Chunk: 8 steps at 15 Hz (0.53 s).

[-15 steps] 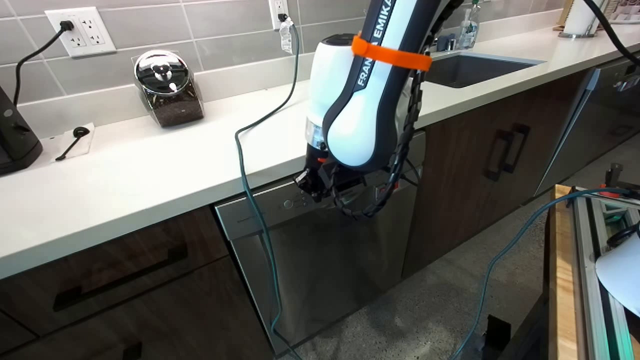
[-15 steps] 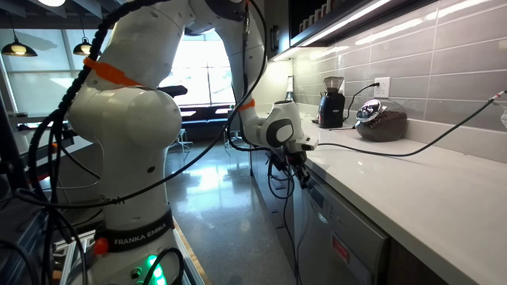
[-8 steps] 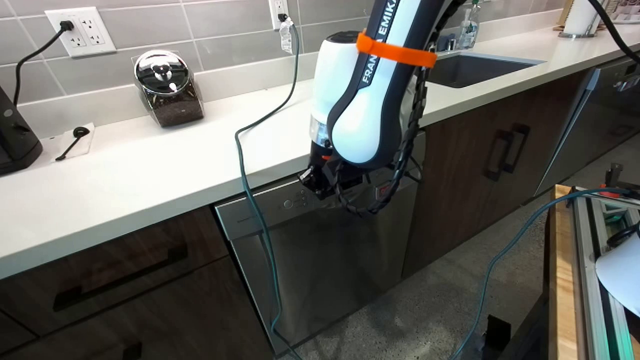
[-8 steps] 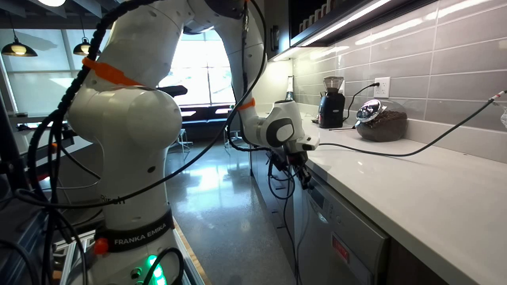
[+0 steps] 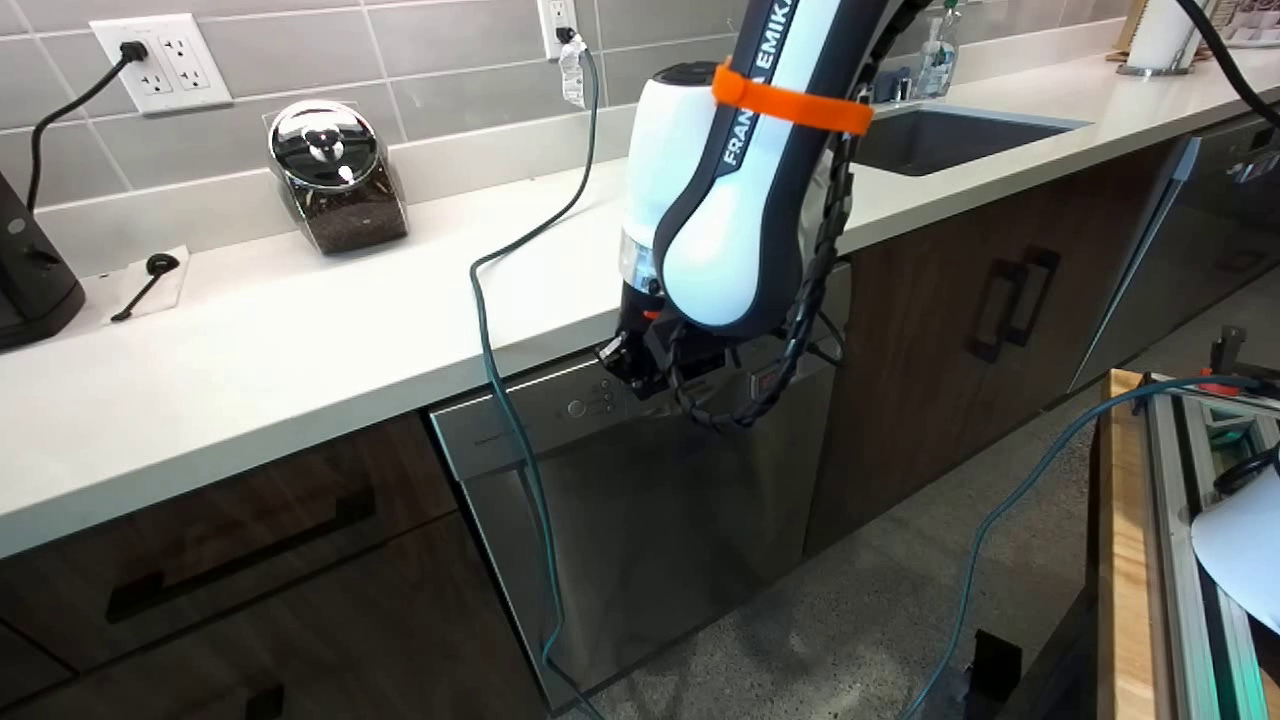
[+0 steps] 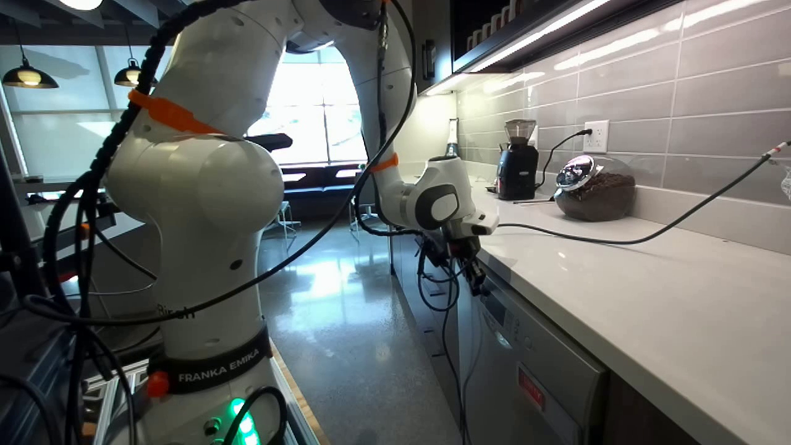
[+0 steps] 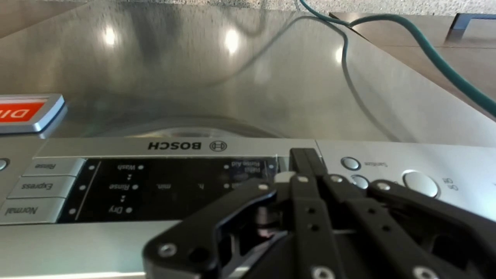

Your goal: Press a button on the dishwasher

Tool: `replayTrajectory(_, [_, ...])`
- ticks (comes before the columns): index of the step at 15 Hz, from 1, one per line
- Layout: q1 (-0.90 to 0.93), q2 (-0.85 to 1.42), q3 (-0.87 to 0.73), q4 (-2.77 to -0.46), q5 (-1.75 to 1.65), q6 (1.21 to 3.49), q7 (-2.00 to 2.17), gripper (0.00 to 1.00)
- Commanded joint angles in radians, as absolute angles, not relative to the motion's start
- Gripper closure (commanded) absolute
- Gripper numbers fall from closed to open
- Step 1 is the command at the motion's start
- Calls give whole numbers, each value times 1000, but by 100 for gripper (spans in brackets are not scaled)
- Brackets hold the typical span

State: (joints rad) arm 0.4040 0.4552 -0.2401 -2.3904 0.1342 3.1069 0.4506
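Note:
The dishwasher shows its brushed steel front (image 5: 650, 530) under the counter, also in an exterior view (image 6: 550, 364). In the wrist view its control strip is upside down, with a dark display (image 7: 170, 193). Normal, Express and Rinse buttons (image 7: 42, 186) are left of the display. A Sanitize button (image 7: 350, 163), another small round button (image 7: 359, 181) and a larger On/Off button (image 7: 421, 183) are to the right. My gripper (image 7: 308, 161) is shut and empty, its fingertips over the display's right end, covering that part. It also shows in both exterior views (image 5: 625, 372) (image 6: 476, 281). Contact cannot be told.
A white countertop (image 5: 300, 340) overhangs the dishwasher. A green cable (image 5: 530, 460) hangs down its front. A jar of dark grounds (image 5: 350, 190) stands on the counter. A red label (image 6: 531, 388) is on the dishwasher front. Dark cabinets (image 5: 930, 350) flank it.
Between a second and half a second ago my arm and gripper shifted slightly right and up in an exterior view. Since then nothing has visibly moved.

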Motion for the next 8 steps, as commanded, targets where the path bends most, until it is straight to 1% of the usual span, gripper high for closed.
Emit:
replayTrajectory(1, [379, 458, -211, -2391, 182, 3150, 472, 100])
replayTrajectory(8, [327, 451, -149, -2395, 288, 3196, 525, 100])
